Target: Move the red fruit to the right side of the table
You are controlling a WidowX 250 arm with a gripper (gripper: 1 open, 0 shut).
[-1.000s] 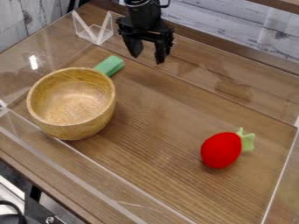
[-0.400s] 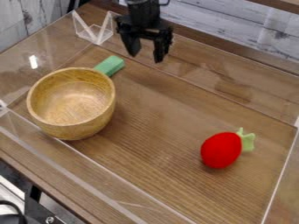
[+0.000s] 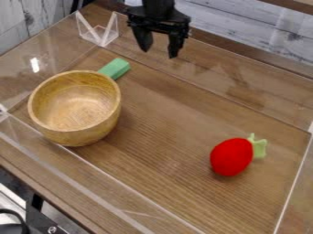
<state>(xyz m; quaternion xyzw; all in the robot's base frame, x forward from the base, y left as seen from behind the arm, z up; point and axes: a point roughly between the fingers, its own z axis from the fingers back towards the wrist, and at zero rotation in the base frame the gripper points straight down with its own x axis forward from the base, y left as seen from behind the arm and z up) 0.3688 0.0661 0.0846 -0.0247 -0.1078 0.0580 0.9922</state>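
The red fruit (image 3: 235, 154), matte with a green leafy end pointing right, lies on the brown wood-grain table (image 3: 184, 110) near its right front corner. My gripper (image 3: 160, 46) hangs at the back of the table, well away from the fruit, up and to its left. Its dark fingers point down, spread apart, with nothing between them.
A wooden bowl (image 3: 76, 107) sits at the left, with a flat green block (image 3: 115, 69) touching its far rim. Clear acrylic walls (image 3: 294, 192) ring the table's edges. A small clear angled piece (image 3: 95, 30) stands at the back left.
The gripper has drifted slightly right and upward along the back of the table. The fruit, bowl and green block have not moved.
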